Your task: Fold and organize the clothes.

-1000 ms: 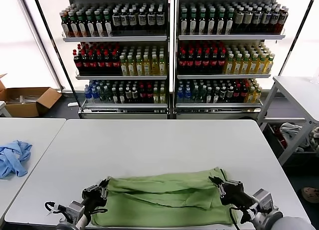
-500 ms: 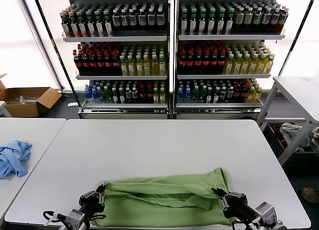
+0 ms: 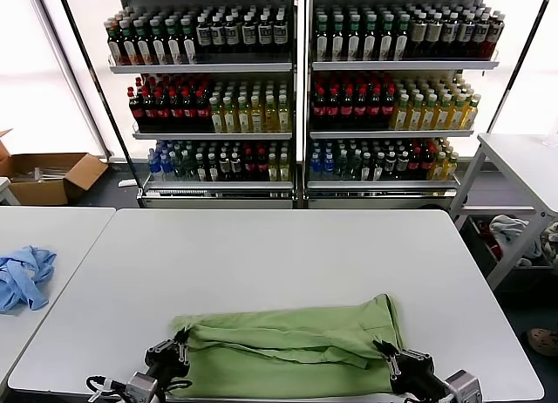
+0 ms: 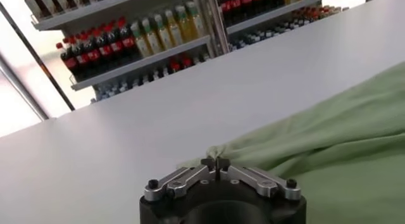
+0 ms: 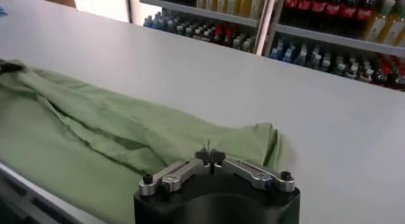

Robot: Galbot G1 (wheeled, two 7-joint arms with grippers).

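Lower left of the head view: left end effector (image 3: 179, 351), fingers closed, pinching the left edge of the light green shirt (image 3: 288, 346). The soft, creased fabric lies as a wide folded band across the near edge of the smooth white worktop (image 3: 279, 246). Lower right: right end effector (image 3: 390, 355), closed on the shirt's right edge.

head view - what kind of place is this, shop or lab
Probably a lab mocked up as a shop: drink shelves packed with bottles behind bare white tables, a cardboard box on the floor, and a green shirt mid-fold.
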